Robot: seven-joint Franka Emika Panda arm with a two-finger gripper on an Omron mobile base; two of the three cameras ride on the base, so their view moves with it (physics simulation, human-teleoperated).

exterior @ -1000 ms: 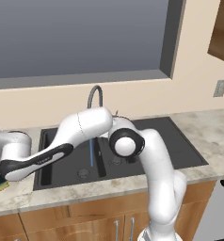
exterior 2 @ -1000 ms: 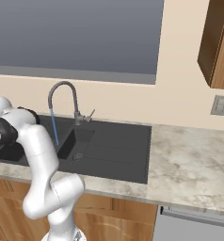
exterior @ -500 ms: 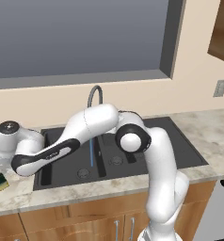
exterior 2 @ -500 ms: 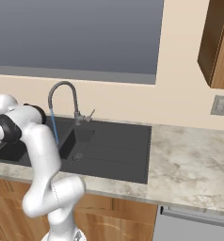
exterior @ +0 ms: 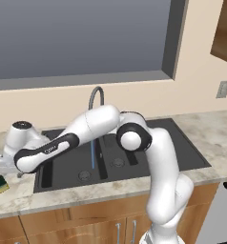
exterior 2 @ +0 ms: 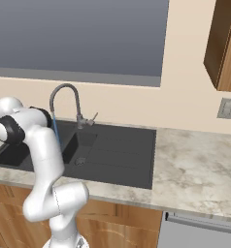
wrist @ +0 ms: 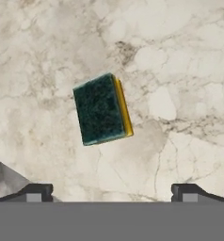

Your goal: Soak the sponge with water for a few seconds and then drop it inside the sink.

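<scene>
Change since the earlier pictures: the arm [exterior: 101,126] has swung slightly toward the right of the left base view, its wrist now low over the table at the left edge. Judged meaning: the reach for the pickup is nearly aligned; the grasp is not yet made, and soaking and dropping remain.

Room, largest to smallest:

1. Wall, beige, with a wide dark window [exterior: 82,38] across the upper frame of both base views.
2. Table [exterior 2: 200,169], pale marbled stone, running across both base views over wooden cabinet fronts [exterior: 63,228].
3. Sink [exterior: 149,152], dark charcoal, set in the table at mid-frame; two basins with round drains.
4. Wooden wall cabinet [exterior 2: 226,43], upper right of the right base view.
5. Faucet [exterior 2: 64,99], grey gooseneck, arching at the back of the sink.
6. Water [exterior: 92,155], thin light-blue stream, running from the spout into the basin.
7. Wall outlet [exterior 2: 227,108], at the right of the right base view.
8. Sponge [wrist: 103,109], green scrub layer up with a yellow edge showing, lying on bare marbled table in the centre of the hand view, well apart from the sink; in the left base view it sits at the lower left edge.
9. Claw [wrist: 112,190], open wide, tips at the bottom corners of the hand view, above the sponge, holding nothing.
</scene>
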